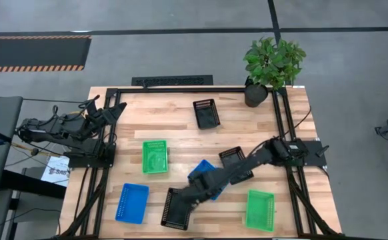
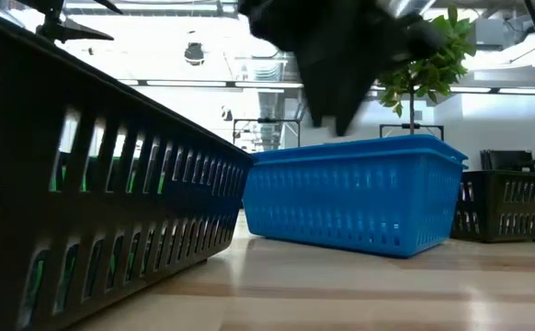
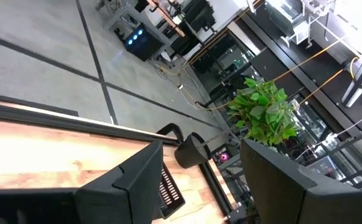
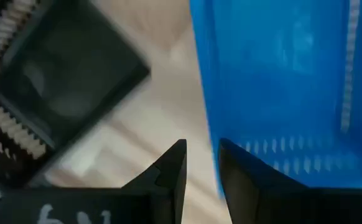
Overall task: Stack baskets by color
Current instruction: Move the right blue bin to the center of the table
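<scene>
My right gripper (image 4: 199, 165) is open and points down, just above the left rim of a blue basket (image 2: 355, 198) near the table's middle. That basket (image 1: 201, 172) shows two rims, one over the other. One finger stands over the bare wood, the other over the basket's inside (image 4: 280, 81). A black basket (image 1: 177, 209) lies beside it toward the near edge. Further baskets rest flat on the table: blue (image 1: 132, 202), green (image 1: 155, 157), green (image 1: 260, 210), black (image 1: 236, 162) and black (image 1: 206, 113). My left gripper (image 3: 199, 180) waits open at the far left (image 1: 111, 110), holding nothing.
A potted plant (image 1: 273, 63) stands at the table's far right corner. A black frame (image 1: 181, 89) runs round the wooden top. Bare wood lies between the green basket on the left and the far black basket.
</scene>
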You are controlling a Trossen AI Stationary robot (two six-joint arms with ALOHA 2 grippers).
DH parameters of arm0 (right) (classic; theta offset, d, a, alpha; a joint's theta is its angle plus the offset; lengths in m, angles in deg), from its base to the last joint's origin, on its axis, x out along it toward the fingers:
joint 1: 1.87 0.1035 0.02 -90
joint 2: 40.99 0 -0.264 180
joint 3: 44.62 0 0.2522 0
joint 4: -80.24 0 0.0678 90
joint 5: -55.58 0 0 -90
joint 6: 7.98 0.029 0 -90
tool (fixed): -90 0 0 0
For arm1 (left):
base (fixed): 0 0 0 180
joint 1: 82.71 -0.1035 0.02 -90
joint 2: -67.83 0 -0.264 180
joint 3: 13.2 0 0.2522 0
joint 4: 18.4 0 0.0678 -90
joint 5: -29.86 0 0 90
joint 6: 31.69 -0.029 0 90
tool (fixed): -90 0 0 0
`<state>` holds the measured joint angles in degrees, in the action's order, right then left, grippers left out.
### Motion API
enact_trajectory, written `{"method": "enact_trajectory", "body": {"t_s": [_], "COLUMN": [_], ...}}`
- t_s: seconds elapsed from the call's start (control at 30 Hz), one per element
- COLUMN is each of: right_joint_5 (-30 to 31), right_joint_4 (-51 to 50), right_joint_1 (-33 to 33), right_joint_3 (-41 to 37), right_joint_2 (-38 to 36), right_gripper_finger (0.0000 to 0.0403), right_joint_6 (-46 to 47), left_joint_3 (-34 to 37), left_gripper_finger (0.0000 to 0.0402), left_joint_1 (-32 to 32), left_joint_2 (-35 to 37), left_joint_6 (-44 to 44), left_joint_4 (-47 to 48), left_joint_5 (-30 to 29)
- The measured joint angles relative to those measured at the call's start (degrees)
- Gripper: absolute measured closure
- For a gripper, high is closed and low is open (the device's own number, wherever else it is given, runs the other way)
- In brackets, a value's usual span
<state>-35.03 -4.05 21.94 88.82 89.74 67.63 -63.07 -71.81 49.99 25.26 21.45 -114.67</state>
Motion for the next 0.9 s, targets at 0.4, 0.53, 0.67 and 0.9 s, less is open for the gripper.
{"method": "enact_trajectory", "body": {"t_s": [0.4, 0.53, 0.67, 0.9], "right_joint_5": [-13.7, -14.6, -13.8, -11.8], "right_joint_4": [0.3, -2.2, -2.5, -0.8], "right_joint_1": [4.3, 5.7, 4.9, 1.5], "right_joint_3": [0.0, -0.5, -2.8, -4.6], "right_joint_2": [-2.8, -1.4, -0.4, 1.7], "right_gripper_finger": [0.0292, 0.0292, 0.0292, 0.0292], "right_joint_6": [4.4, 5.4, 5.8, 2.0], "left_joint_3": [0.0, 0.0, 0.0, 0.0], "left_gripper_finger": [0.0198, 0.0198, 0.0198, 0.0198], "left_joint_1": [0.0, 0.0, 0.0, 0.0], "left_joint_2": [0.0, 0.0, 0.0, 0.0], "left_joint_6": [-0.4, -0.5, -0.5, -0.5], "left_joint_4": [0.2, 0.1, 0.1, -0.1], "left_joint_5": [-0.1, -0.1, -0.7, -1.0]}}
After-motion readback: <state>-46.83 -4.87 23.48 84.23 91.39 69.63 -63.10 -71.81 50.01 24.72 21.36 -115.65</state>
